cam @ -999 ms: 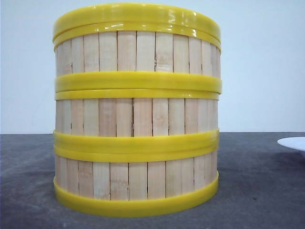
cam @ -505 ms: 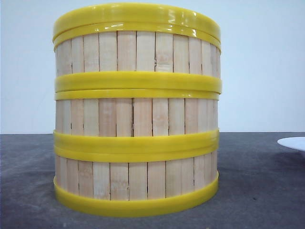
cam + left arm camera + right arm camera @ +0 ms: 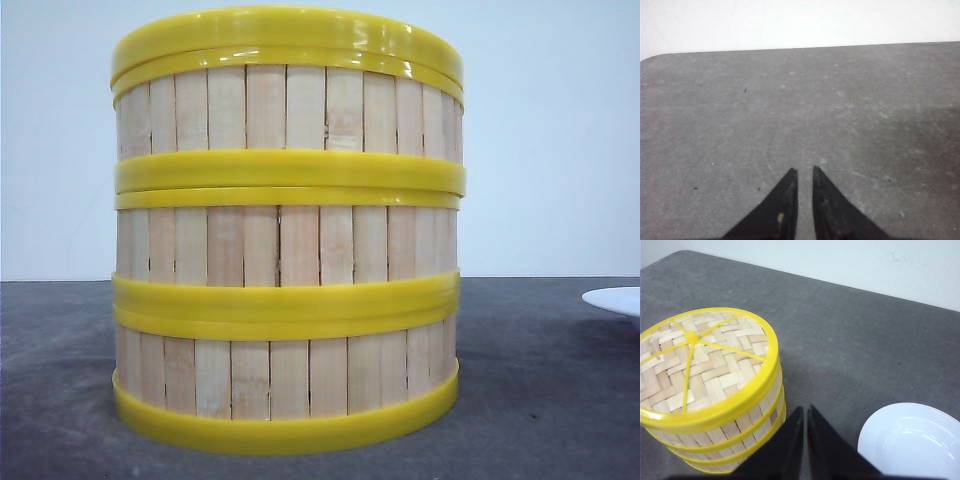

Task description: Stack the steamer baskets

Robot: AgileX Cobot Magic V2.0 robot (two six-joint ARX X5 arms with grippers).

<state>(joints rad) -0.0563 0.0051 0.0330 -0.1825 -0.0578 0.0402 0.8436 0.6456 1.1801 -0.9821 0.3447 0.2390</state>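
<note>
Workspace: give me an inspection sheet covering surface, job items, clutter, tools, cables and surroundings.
Surface: grey table, bare where visible.
Job's things: three steamer baskets stacked in one straight column, woven lid on top.
Clutter: white plate right of the stack, apart from it.
Tools: left tool shut, empty, over bare table; right tool shut, empty, between stack and plate.
Cables: nothing seen.
Surroundings: plain white wall.

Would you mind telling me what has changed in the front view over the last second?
Nothing visibly changed. The three steamer baskets stand stacked with the lid on top, and the white plate sits at the right edge of the table, all as before. The left gripper and right gripper are shut and empty.
</note>
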